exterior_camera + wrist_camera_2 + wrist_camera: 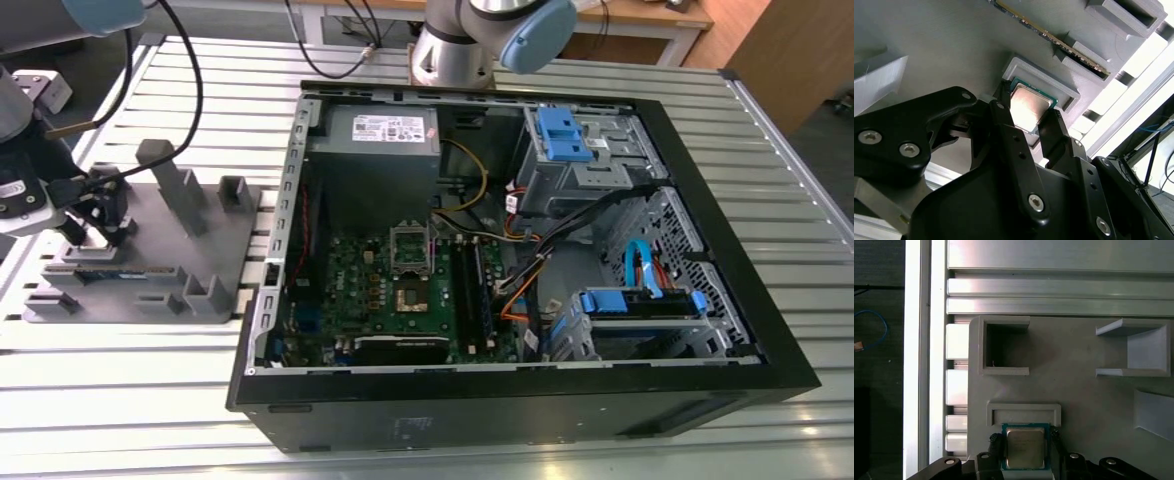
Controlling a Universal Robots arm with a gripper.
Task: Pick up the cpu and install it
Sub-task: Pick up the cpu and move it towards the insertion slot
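Second wrist view: gripper [1026,116] has the cpu [1030,104] pinched between its two fingers [1004,122], right at the pocket of the grey holder [954,50]. All that sits at the exterior view's left, well apart from the open computer case [534,410].

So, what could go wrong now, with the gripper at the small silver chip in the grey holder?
1. The small square silver-topped cpu lies in a rimmed pocket of the grey plastic holder, with the black gripper straddling it; an uneven grip could tilt it against the rim.
2. The long thin memory stick rests close by and might be brushed on the way up.
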